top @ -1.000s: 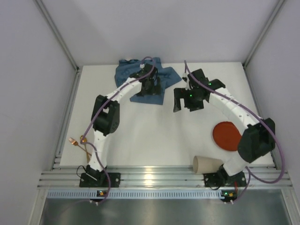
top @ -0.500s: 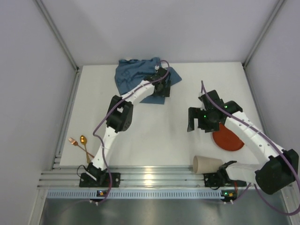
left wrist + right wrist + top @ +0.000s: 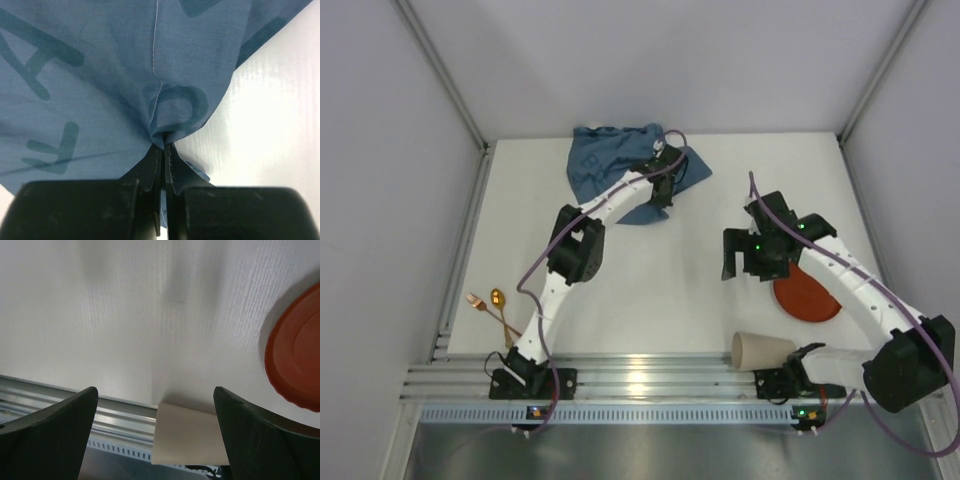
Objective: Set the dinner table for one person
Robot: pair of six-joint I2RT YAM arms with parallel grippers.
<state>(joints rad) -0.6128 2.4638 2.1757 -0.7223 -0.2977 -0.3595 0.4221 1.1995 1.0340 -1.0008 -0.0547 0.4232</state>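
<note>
**tabletop_tom:** Which step is this? Going from the near edge: a paper cup (image 3: 761, 349) lies on its side by the right arm's base. A fork (image 3: 475, 299) and spoon (image 3: 497, 297) sit at the near-left edge. A red plate (image 3: 810, 296) lies flat on the near-right part of the white table (image 3: 650, 300), which fills the whole cell floor ahead of the arms.

**yam_fan:** Looks like the mat-laying step to me. The right pincer (image 3: 155, 390) hangs wide open with nothing in it, over bare table just left of the plate. Farther back, the left pincer (image 3: 163, 150) is clamped tight on a pinched fold of the blue cloth mat (image 3: 100, 75), which is a crumpled heap by the far edge.

**tabletop_tom:** So what's next?

**yam_fan:** My guess is it lifts that fold, drags it toward the middle and spreads it flat. A one-point pinch will probably leave it bunched, so the free right pincer likely has to take another edge. Plate, cup and cutlery aren't placed yet.
</note>
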